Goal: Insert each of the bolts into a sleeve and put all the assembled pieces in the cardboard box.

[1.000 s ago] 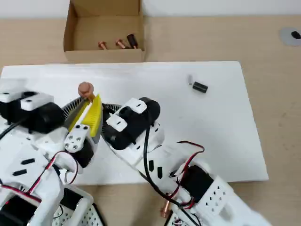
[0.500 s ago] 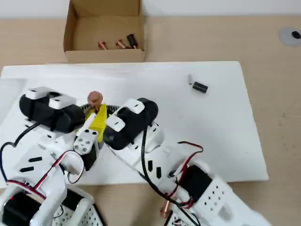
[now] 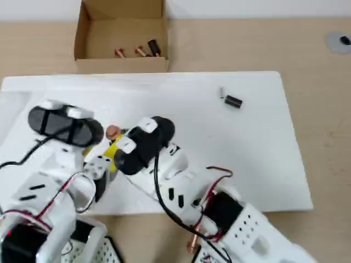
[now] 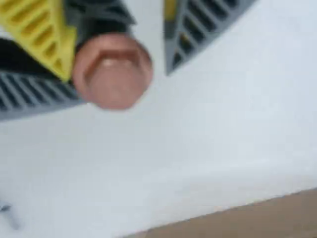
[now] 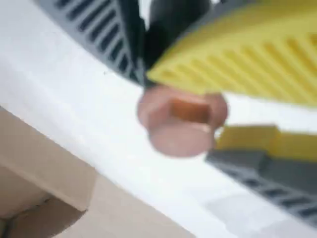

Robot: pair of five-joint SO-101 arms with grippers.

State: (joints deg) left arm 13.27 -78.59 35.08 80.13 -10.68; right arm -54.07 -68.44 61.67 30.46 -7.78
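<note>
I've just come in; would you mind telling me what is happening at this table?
Two robot arms are pairing bolts with sleeves. The left hand and the right hand meet over the white board with a copper bolt between them; I cannot tell which hand grips it. A black sleeve lies loose elsewhere on the board. The cardboard box, past the board's far edge, already holds a few copper and black pieces.

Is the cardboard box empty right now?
No, in the high view the cardboard box has copper bolts and a black sleeve lying on its floor.
</note>
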